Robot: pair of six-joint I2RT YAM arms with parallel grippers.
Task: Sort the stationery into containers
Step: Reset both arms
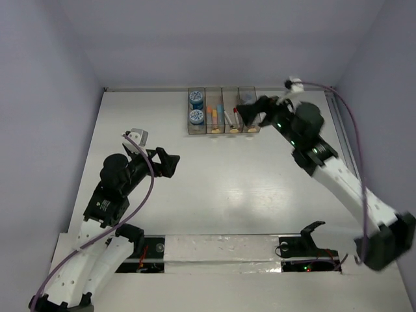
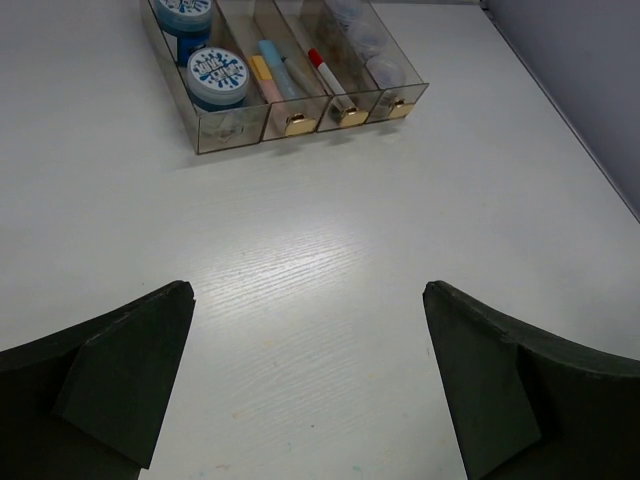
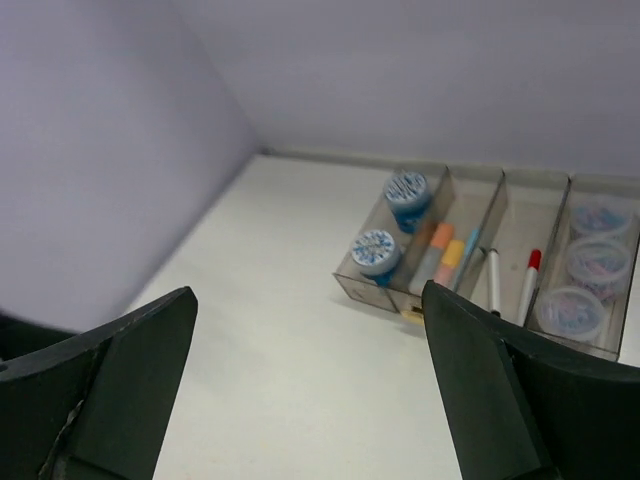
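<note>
Just below the right gripper (image 3: pixel 308 292) lie the containers (image 3: pixel 512 210)

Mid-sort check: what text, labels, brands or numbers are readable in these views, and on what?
No text can be read in any view.
white-topped blue tubs: blue print on the lids, too blurred to read.
white marker: no legible marking.
bins: no labels visible.

Stocked bins (image 1: pixel 229 97), right pincer (image 1: pixel 244 112) above, left pincer (image 1: pixel 173 164) apart
</note>
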